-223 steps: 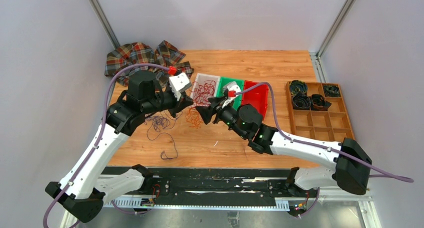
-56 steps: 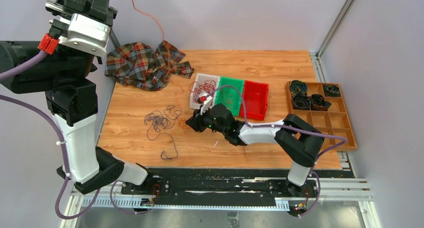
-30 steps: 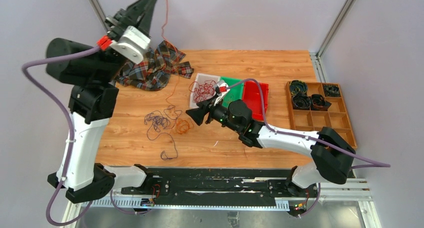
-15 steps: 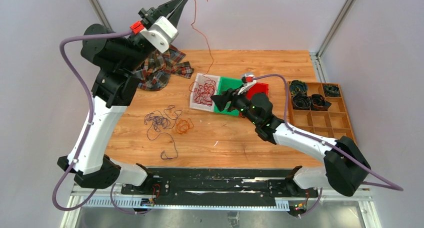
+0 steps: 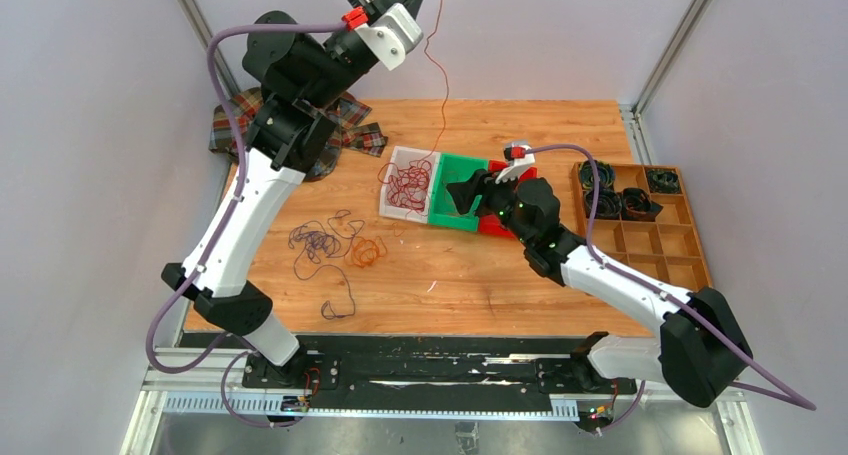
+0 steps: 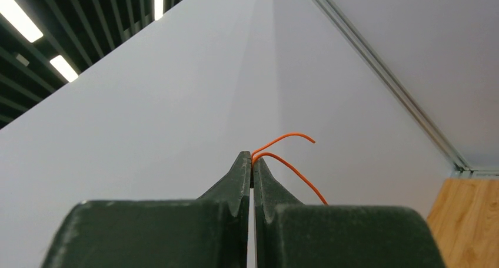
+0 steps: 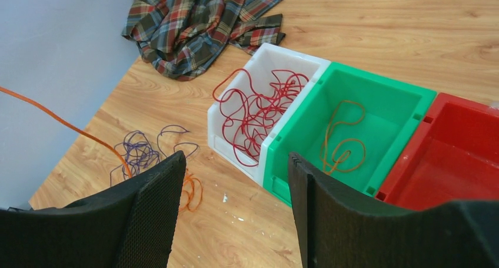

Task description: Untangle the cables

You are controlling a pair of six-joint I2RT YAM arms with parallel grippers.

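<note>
**Out of Sight**

Lost behind the right claw's left finger: lower run of the orange cable, part of the orange bunch; join between them not to be made out. Cropped at the wrist view's right edge: red bin. Overhead, mostly covered by the right arm. Behind the left arm: middle of the plaid cloth.
</note>
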